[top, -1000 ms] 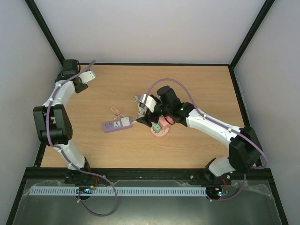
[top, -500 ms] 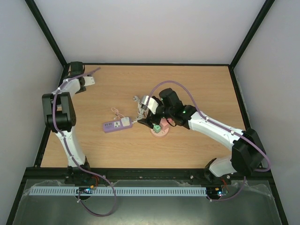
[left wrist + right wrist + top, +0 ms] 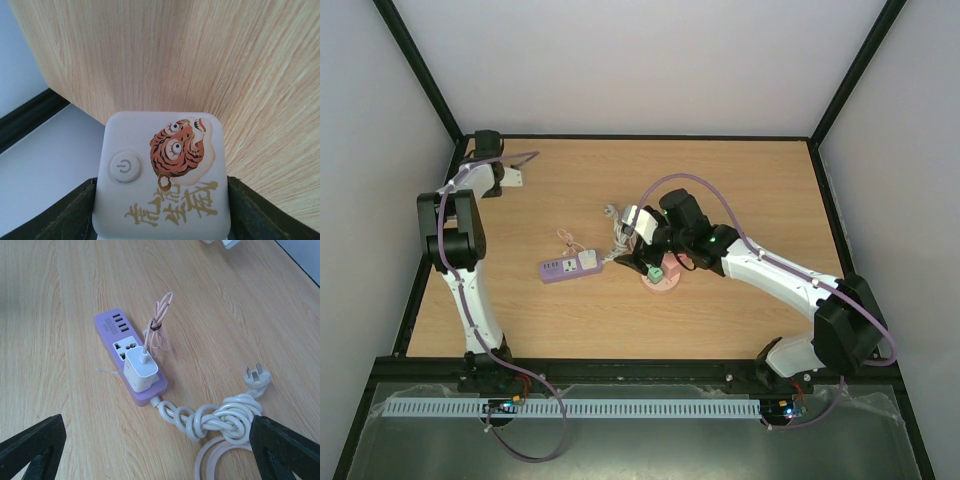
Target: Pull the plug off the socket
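You're at the approach step: your right gripper (image 3: 642,266) hovers, jaws wide apart, just beside the white plug seated in the lilac power strip (image 3: 570,267) mid-surface. Next, bring those jaws around the plug, close, and pull straight up (the light socket may lift too). Your left gripper (image 3: 161,210), clamped on a white box (image 3: 165,165) at the far left corner, can't steady the base.
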Robot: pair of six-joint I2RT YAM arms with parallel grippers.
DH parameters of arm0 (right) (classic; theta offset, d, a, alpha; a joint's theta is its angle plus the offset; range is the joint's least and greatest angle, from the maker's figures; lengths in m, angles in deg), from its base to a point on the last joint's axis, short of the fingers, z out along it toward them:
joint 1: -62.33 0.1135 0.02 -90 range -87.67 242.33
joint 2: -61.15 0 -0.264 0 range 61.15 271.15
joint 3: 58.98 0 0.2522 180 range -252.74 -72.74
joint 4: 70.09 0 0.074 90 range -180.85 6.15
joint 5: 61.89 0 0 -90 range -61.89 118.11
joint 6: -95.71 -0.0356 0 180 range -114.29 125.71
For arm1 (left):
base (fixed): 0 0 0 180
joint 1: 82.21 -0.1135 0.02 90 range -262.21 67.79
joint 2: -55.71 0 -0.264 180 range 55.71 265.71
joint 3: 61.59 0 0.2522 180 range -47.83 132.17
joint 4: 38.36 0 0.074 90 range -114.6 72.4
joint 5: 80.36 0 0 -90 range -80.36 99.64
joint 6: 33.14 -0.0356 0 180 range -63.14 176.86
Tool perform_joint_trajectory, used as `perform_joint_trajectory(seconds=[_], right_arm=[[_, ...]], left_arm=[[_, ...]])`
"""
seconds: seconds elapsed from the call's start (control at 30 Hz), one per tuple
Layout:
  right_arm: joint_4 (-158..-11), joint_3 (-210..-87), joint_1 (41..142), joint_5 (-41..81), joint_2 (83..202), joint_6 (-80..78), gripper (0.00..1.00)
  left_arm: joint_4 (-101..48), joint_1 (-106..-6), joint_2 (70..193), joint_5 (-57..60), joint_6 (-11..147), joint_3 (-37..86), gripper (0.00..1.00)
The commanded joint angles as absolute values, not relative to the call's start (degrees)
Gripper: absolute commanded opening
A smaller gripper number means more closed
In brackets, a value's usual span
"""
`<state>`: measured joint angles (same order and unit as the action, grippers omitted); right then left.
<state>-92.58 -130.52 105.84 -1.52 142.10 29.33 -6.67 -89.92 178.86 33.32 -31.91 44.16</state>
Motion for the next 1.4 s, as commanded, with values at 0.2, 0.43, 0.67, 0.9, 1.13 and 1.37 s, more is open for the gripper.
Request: perform_joint_trajectory(seconds=[0.2,0.43,0.67,0.9,1.13,1.37], right_arm=[[-92.7,-130.0,105.7,-1.8,142.8,30.5,0.98],[-92.5,-129.9,105.7,-1.6,143.1,30.2,0.98],[-92.2,-129.8,105.7,-0.9,144.0,30.1,0.98],[-92.1,-129.9,105.6,-0.6,144.5,29.8,0.98],[-92.1,-129.9,105.6,-0.8,144.6,29.8,0.98],[-92.0,-129.5,105.6,-1.7,145.0,29.8,0.98]], left_arm=[[-0.5,-90.3,179.9,31.4,-35.0,49.2,0.80],[3.2,-90.7,175.9,26.3,-30.3,49.8,0.84],[5.6,-92.5,168.0,18.5,-23.7,46.0,0.89],[8.0,-93.8,159.4,9.0,-15.1,41.1,0.93],[9.9,-93.8,150.9,1.0,-7.1,36.7,0.97],[16.3,-91.8,140.8,-10.9,-5.0,31.2,0.99]])
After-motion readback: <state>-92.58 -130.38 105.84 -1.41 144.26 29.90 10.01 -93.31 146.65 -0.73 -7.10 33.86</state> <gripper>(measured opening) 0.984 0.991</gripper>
